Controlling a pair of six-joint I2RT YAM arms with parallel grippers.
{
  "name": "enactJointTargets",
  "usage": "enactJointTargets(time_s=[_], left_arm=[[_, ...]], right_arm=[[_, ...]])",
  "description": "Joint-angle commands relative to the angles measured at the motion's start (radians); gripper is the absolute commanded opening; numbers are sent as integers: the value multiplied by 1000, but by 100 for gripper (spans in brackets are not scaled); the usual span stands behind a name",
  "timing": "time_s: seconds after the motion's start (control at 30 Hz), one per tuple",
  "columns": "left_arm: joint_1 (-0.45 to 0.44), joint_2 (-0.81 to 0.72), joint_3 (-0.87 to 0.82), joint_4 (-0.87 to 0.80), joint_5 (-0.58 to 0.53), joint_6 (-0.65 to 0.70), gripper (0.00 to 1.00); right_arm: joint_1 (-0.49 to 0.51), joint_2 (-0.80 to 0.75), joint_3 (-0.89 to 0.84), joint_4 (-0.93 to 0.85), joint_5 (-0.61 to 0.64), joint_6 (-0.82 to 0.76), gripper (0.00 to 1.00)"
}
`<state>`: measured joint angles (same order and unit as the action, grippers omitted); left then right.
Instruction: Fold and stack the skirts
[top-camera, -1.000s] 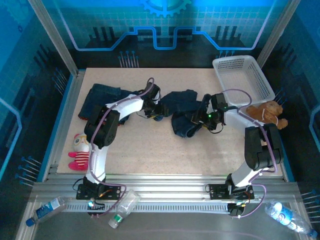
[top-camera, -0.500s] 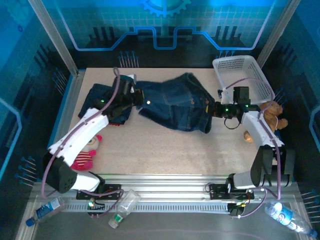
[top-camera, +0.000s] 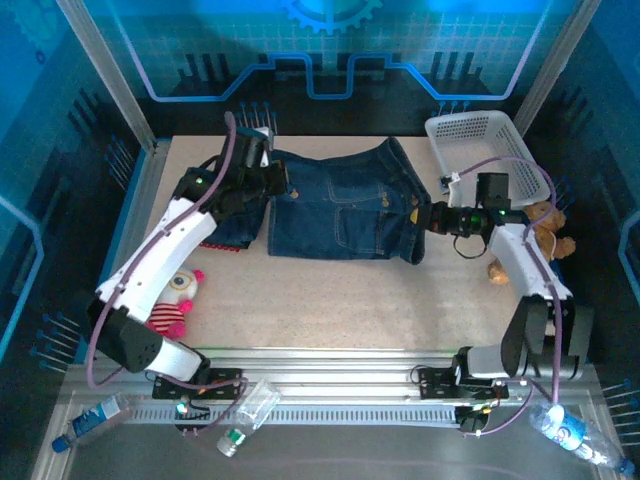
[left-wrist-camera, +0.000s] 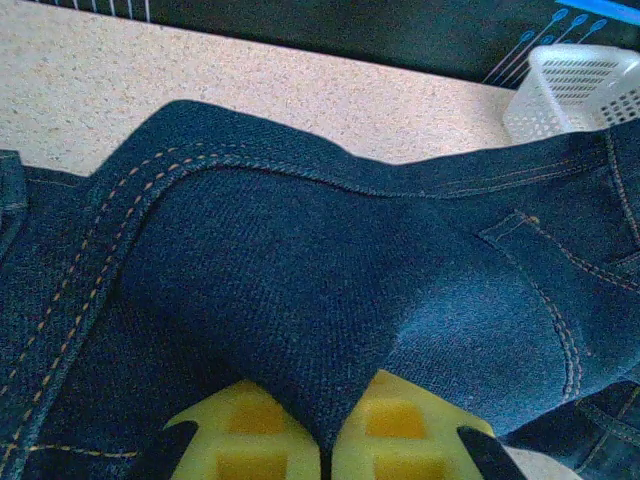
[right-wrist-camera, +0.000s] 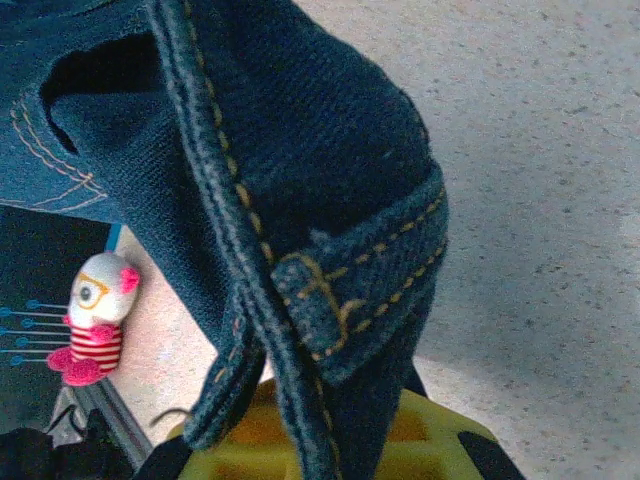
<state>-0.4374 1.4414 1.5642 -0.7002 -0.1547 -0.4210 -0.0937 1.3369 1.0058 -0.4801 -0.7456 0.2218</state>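
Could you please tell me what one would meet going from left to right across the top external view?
The plush doll → left gripper → denim skirt, held spread between both shut grippers → right gripper → teddy bear.

Skirt (top-camera: 340, 205) spread across far-centre of worktop (top-camera: 330, 300); its left edge in left jaws, right edge in right jaws. Pile of other skirts (top-camera: 238, 228) just left of it, partly under left arm (top-camera: 165, 250). Basket (top-camera: 525, 165) in far-right corner, behind right arm (top-camera: 515, 250). Teddy bear (top-camera: 545, 225) at right edge, in front of basket. Plush doll (top-camera: 172, 300) at left edge, in front of pile. On rail before worktop: two bottles left (top-camera: 95, 420) (top-camera: 248, 408), one bottle right (top-camera: 570, 430).
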Motion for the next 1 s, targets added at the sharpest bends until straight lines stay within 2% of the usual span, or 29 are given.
enactJointTargets(time_s=[0.0,0.1,0.2,0.27,0.33,0.37,0.4,0.47,0.5,0.53,0.6,0.63,0.67,0.7,0.73,0.77,0.9,0.97], left_arm=[[12,-111,72,-51,-38,13,0],[13,-87,131,-86,-2,-17,0],[12,2,181,-53,77,-18,0],[14,117,240,-67,82,6,2],[24,270,335,-96,107,32,7],[29,359,401,-121,126,42,18],[29,430,462,-147,136,54,33],[26,559,604,-230,153,66,71],[26,588,647,-252,151,68,82],[29,598,662,-257,139,71,86],[31,573,618,-232,99,73,96],[37,552,577,-211,88,70,99],[47,522,522,-182,89,62,99],[62,491,462,-154,99,48,99],[79,465,408,-131,107,34,99],[95,436,343,-105,119,16,99],[177,341,132,-45,171,-55,99],[206,307,53,-36,185,-72,99]], right_arm=[[-15,-102,-36,-64,-95,27,0],[-14,-119,-80,-44,-100,53,0],[-14,-49,-85,12,-80,87,0],[-12,48,-55,42,-18,120,5],[-7,127,-23,74,49,159,18],[0,162,-4,88,90,189,25],[6,185,12,94,123,210,36],[31,205,46,71,213,232,74],[45,203,60,39,269,229,79],[66,194,68,7,341,221,80],[105,164,63,-51,483,218,82],[117,153,56,-67,516,220,83],[127,139,42,-75,532,220,88],[135,130,27,-72,523,216,88],[140,130,16,-68,497,207,97],[146,134,8,-70,480,195,100],[174,184,-2,-118,534,192,99],[177,210,-16,-91,476,204,93]])
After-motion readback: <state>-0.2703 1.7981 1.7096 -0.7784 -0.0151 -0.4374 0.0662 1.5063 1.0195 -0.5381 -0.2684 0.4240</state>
